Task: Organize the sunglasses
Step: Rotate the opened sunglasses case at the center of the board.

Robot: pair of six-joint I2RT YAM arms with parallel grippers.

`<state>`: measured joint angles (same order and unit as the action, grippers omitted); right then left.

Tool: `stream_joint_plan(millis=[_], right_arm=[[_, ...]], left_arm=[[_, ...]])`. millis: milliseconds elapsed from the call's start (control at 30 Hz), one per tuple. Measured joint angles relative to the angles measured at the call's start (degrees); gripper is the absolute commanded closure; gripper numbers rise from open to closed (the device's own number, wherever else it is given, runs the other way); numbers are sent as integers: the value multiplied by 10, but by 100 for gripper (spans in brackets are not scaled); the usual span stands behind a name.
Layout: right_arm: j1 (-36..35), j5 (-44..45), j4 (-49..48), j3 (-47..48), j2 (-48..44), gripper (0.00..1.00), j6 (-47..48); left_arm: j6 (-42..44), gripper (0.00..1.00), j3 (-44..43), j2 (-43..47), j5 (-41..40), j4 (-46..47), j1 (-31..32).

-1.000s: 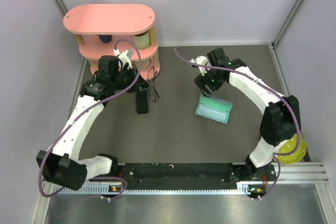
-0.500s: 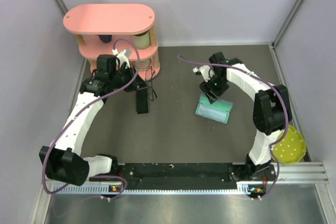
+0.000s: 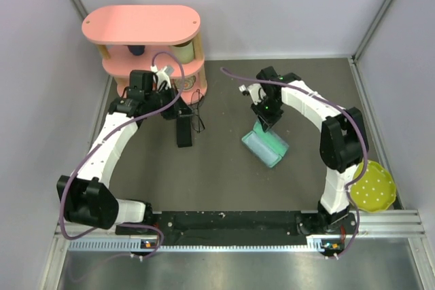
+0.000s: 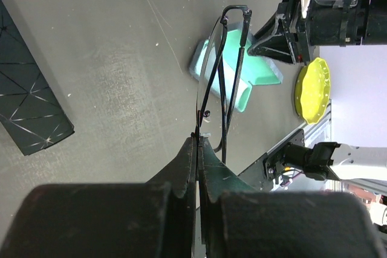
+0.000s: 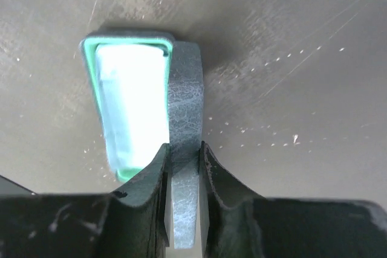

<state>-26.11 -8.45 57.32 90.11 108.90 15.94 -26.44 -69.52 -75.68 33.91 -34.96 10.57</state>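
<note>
Top external view: the wire-frame sunglasses (image 3: 198,115) are pinched in the left gripper (image 3: 181,103) near the far-left corner, just beside the pink shelf (image 3: 146,25) and the black case (image 3: 183,132), probably picked up for stowing. Left wrist view: the jaws are clamped on the thin frame, with the lenses sticking out past the tips. Right wrist view: the right gripper (image 5: 184,149) is closed on the lid (image 5: 185,104) of the teal case (image 5: 130,101). It's likely held open for the glasses, which are well apart from it.

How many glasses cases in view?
2: black case lies by the left gripper; teal case, open, is pinched by its lid in the right gripper. The shelf may hide more.
</note>
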Motion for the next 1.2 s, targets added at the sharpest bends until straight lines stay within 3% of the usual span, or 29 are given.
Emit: stream_joint_plan(millis=[200, 367, 867, 1000, 1033, 1200], right_arm=[[-15, 23, 8, -2, 2, 100, -31], [-22, 56, 10, -1, 2, 100, -90], [-88, 170, -8, -24, -15, 100, -495], [-98, 181, -15, -36, -21, 80, -563], [-99, 183, -17, -38, -22, 70, -572], [-101, 183, -34, -53, -27, 56, -610]], left_arm=[[8, 100, 0, -9, 10, -3, -1], [9, 100, 0, -9, 10, -3, -1], [-8, 100, 33, -9, -40, -33, 5], [-23, 100, 37, -13, -56, -34, 30], [-27, 100, 37, -16, -61, -32, 41], [-51, 100, 38, -53, -83, -24, 110]])
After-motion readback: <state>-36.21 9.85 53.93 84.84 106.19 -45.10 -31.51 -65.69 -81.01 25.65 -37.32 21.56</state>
